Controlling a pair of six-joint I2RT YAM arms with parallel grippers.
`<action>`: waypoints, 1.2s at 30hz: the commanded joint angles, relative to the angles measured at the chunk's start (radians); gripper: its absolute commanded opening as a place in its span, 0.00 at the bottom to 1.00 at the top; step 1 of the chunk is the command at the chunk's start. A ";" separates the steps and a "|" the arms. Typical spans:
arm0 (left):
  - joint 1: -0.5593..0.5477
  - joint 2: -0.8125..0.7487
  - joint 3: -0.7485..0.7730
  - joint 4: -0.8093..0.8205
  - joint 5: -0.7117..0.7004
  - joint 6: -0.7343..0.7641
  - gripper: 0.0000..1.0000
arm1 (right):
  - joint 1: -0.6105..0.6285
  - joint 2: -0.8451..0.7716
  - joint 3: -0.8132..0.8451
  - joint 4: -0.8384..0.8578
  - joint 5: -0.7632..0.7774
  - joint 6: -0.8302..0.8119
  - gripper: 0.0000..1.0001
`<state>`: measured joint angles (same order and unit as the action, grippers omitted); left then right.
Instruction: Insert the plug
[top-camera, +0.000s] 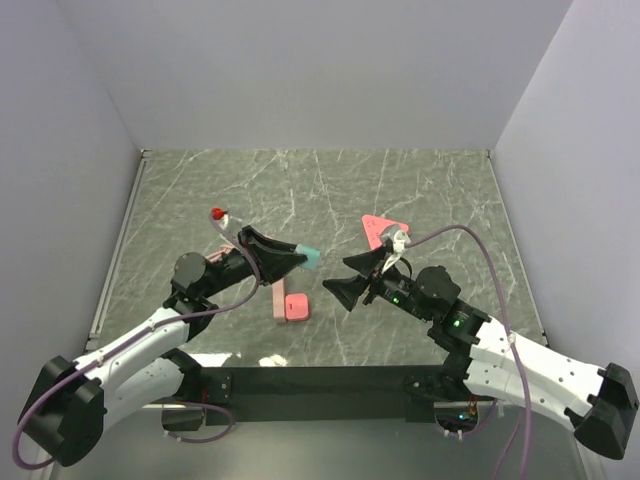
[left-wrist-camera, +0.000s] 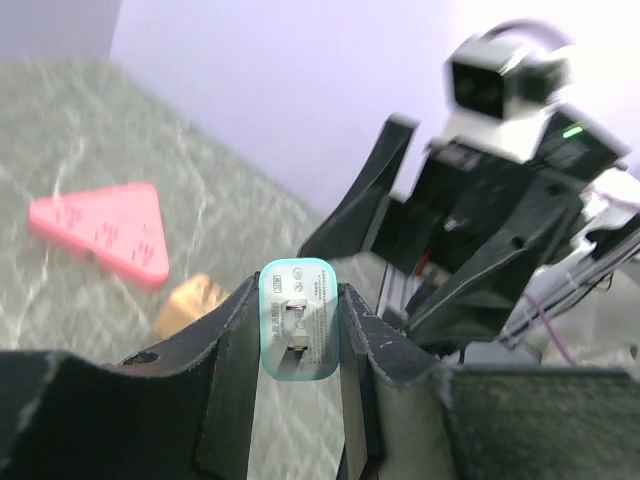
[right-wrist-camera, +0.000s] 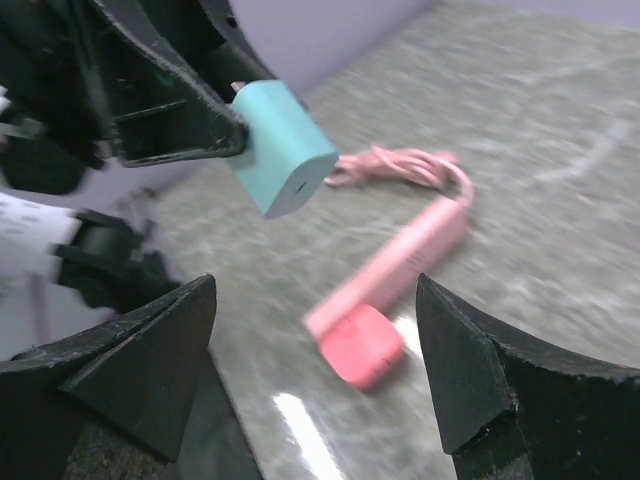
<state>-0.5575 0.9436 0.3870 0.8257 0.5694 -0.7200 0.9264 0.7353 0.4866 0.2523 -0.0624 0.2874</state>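
The plug (left-wrist-camera: 298, 318) is a small teal charger block, its two metal prongs facing the left wrist camera. My left gripper (left-wrist-camera: 298, 292) is shut on it, one finger on each side, and holds it above the table (top-camera: 310, 258). In the right wrist view the plug (right-wrist-camera: 283, 148) hangs to the upper left. Below it on the table lies a pink power strip (right-wrist-camera: 400, 262) with a pink square block (right-wrist-camera: 362, 345) at its near end. My right gripper (right-wrist-camera: 315, 345) is open and empty, facing the plug from the right (top-camera: 340, 278).
A pink triangular block (top-camera: 383, 228) lies behind the right gripper, and a small tan block (left-wrist-camera: 190, 303) sits near it. The strip's pink cable (right-wrist-camera: 400, 165) coils behind it. Grey walls enclose the marble table (top-camera: 440, 190).
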 joint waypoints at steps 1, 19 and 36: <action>0.001 -0.042 0.023 0.157 -0.042 -0.031 0.01 | -0.044 0.025 -0.031 0.373 -0.266 0.122 0.86; -0.085 -0.043 -0.007 0.380 0.044 -0.113 0.01 | -0.113 0.162 -0.053 0.728 -0.487 0.223 0.73; -0.147 -0.019 0.010 0.377 0.037 -0.091 0.01 | -0.121 0.196 -0.036 0.805 -0.536 0.214 0.64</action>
<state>-0.6910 0.9230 0.3801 1.1439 0.5980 -0.8165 0.8108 0.9211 0.4187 0.9791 -0.5690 0.5045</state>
